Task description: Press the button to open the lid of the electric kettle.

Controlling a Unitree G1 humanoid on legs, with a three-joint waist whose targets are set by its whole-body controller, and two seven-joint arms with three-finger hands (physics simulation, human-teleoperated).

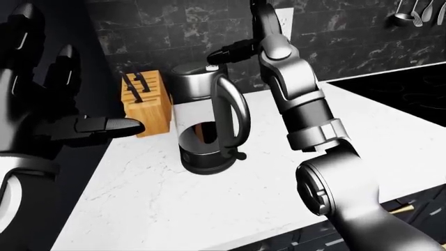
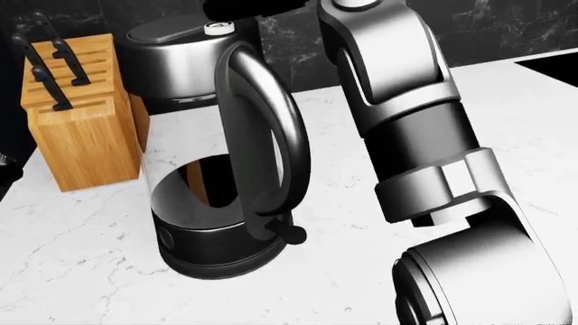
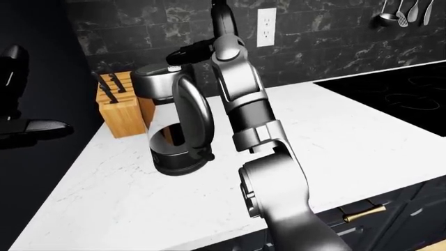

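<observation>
Right hand (image 1: 230,51) fingers (image 1: 217,54) pointing up, thumb right at the button (image 1: 212,67) atop the kettle (image 1: 209,123), lid shut. Left hand (image 1: 42,104) is off to the side w/ fingers spread. White marble tabletop (image 1: 209,198), knife block (image 1: 145,104) beside, black tile wall.

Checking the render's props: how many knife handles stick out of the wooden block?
4 show in the knife block, clustered at its upper left in the head view. Others may be hidden.

A wooden knife block (image 2: 79,115) with black-handled knives (image 2: 49,64) stands on the white marble bench (image 1: 209,204), near its left edge in the head view. Behind it rises a dark marble-tiled wall (image 3: 328,36) bearing a white outlet (image 3: 266,27). A black cooktop (image 3: 390,89) lies at right, with utensils (image 3: 403,11) hanging above.
</observation>
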